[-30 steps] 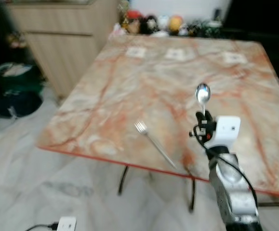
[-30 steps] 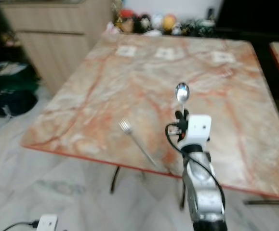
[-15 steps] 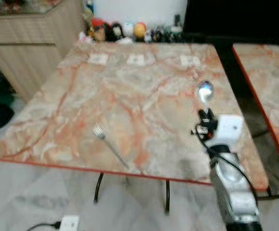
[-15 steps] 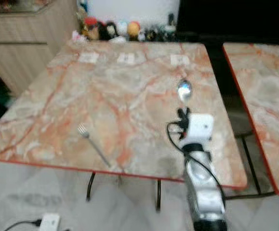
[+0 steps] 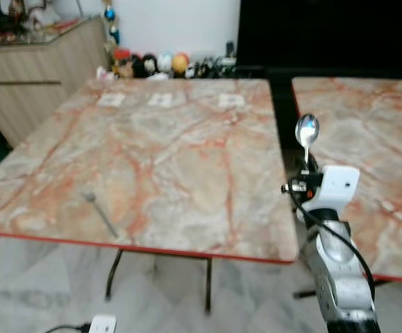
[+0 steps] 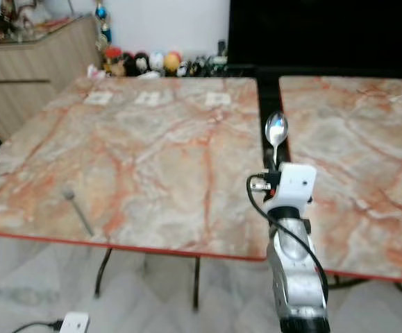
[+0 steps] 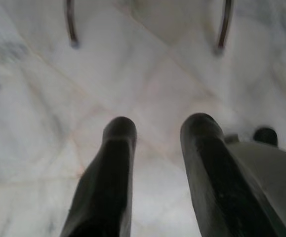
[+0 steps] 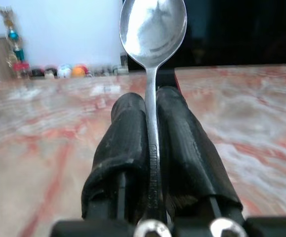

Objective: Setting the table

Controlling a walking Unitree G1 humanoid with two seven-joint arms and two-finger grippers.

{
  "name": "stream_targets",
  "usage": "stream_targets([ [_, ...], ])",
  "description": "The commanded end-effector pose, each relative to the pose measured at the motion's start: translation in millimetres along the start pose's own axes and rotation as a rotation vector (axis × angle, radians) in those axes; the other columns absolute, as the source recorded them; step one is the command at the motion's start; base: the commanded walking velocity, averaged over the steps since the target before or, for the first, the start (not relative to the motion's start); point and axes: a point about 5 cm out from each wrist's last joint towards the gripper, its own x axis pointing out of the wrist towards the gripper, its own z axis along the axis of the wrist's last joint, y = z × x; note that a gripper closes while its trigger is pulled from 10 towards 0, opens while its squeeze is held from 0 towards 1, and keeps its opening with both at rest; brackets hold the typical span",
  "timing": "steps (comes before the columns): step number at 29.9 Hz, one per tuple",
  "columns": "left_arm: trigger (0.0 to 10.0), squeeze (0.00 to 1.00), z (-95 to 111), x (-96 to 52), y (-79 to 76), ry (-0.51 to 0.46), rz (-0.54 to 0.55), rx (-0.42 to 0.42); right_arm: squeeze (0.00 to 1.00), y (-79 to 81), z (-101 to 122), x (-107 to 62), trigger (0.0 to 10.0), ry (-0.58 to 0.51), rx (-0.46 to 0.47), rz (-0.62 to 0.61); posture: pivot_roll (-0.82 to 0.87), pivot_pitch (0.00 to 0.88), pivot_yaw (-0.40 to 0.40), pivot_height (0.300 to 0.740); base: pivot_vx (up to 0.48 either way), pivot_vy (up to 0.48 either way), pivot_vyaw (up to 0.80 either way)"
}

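**Spoon carried past the near table's edge as the view swings right**

Now the right gripper [image 5: 310, 165] sits in the right half of the head views, its black fingers [image 8: 128, 148] pressed together on the handle of the spoon [image 5: 306, 130], bowl pointing up. Against the pictures from a second ago the whole scene has slid to the left — that is the camera turning, not the furniture. The fork [image 5: 101, 212] lay near the frame's centre then; it now lies at the lower left, flat on the marble table [image 5: 187, 139] close to its front edge. A second table [image 5: 367, 139] has come into view at the right, and the spoon now stands over the dark gap between the two tops. My reading is that the spoon is not yet laid, and the turn has taken it away from the fork, so the place setting is only half made; whether it is bound for the second table I cannot say.

The left gripper [image 7: 157, 148] hangs over pale floor tiles, fingers spread with nothing between them. The fork is blurred and its tines are hard to pick out. Three small pale squares [image 5: 160, 100] near the far edge of the table are too soft to identify — as is the row of little figures [image 5: 152, 64] behind them. The second table is cut off by the right edge of the frame.
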Motion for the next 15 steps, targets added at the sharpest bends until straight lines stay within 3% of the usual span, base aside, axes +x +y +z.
stream_targets([
  [1,10.0,0.00,-4.5,-1.4,3.1,0.023,0.003,0.007,0.00,2.6,4.6,1.3,10.0,-0.020,-0.008,0.009,-0.09,0.000,0.045,0.740,0.000,-0.412,0.00],
  [15,10.0,0.00,-4.1,-0.7,-0.3,0.025,-0.007,0.012,0.00,0.0,7.1,4.4,10.0,-0.032,-0.007,-0.003,-0.10,0.000,0.040,0.740,0.000,-0.429,0.00],
])
